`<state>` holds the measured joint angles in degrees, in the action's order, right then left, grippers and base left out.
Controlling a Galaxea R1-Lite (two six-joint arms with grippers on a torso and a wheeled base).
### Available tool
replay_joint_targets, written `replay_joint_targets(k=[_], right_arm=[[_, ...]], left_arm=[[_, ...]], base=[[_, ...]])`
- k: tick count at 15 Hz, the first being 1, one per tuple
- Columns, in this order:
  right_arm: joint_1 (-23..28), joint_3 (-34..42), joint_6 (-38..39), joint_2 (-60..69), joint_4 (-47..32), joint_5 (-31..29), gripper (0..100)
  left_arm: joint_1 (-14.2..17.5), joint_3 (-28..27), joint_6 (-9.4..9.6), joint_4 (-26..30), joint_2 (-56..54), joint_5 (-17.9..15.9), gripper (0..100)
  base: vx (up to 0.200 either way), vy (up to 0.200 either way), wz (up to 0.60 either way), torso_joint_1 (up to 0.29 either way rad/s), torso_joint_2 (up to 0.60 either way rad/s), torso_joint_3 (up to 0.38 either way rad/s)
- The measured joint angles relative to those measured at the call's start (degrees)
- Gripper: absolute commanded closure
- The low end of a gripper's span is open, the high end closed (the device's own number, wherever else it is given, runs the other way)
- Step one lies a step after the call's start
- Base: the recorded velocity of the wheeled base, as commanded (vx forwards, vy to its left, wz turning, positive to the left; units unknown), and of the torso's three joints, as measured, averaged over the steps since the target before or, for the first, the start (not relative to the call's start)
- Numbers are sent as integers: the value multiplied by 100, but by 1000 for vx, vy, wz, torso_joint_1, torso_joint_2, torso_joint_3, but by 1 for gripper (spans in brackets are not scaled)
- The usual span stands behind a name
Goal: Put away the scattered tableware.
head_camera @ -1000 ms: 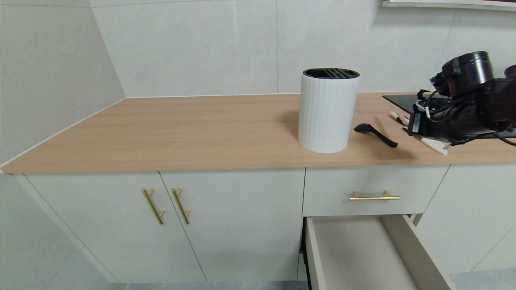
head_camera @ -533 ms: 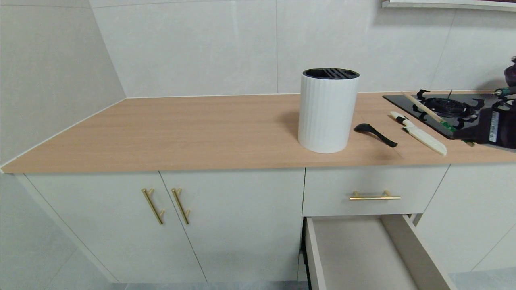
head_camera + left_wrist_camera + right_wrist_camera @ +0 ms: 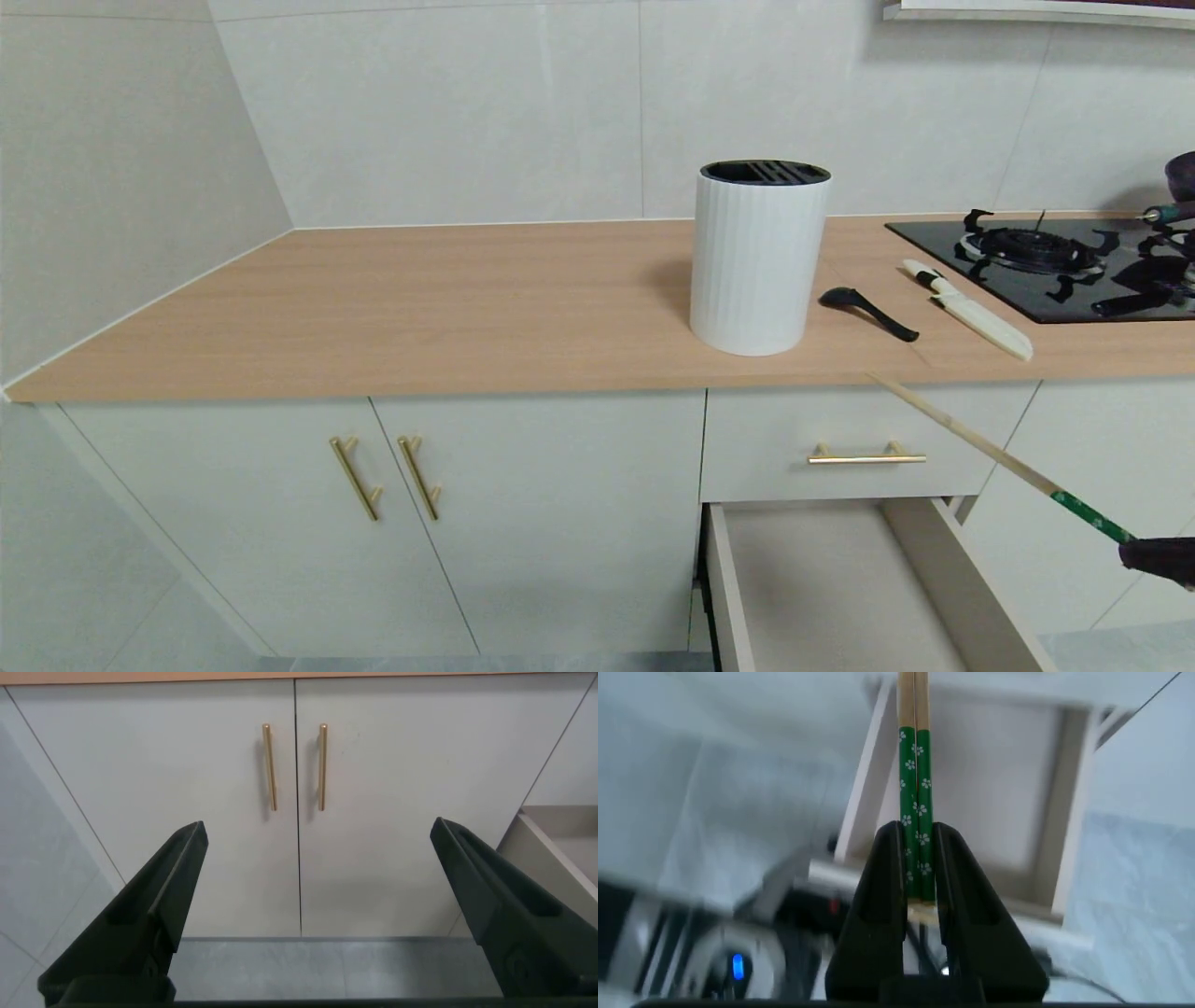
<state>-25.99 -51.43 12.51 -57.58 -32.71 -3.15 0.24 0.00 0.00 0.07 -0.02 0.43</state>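
So, going across: the left claw (image 3: 318,835) sits low facing the cupboard doors (image 3: 392,775), fingers wide apart, nothing in them; on the bench (image 3: 467,308) the white holder (image 3: 758,261), black spoon (image 3: 868,311) and knife (image 3: 971,310) haven't budged in the last second; the real change is on the right, where the chopsticks (image 3: 990,448) were up by the hob (image 3: 1046,280) half a second ago and now slant down in front of the drawer fronts, the right claw (image 3: 1158,558) clamped on their green end, near the open drawer (image 3: 812,579); my guess is they're headed in there, with spoon and knife still to go. Materials: bench is matte wood grain; holder is a ribbed cylinder with a black slotted top; spoon looks like smooth black plastic; knife is cream with a dark band; chopsticks are thin pale wood with a green flowered band.
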Motion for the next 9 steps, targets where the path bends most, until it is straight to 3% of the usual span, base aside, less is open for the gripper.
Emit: replay_joint_targets(k=[4, 9], right_arm=[[-157, 232, 16, -383, -180, 0, 100], [-171, 585, 87, -2031, -108, -7, 100]], left_arm=[[0, 0, 0, 0, 0, 0, 0], [0, 0, 0, 0, 0, 0, 0]], base=[[0, 0, 0, 0, 0, 0], [0, 0, 0, 0, 0, 0]])
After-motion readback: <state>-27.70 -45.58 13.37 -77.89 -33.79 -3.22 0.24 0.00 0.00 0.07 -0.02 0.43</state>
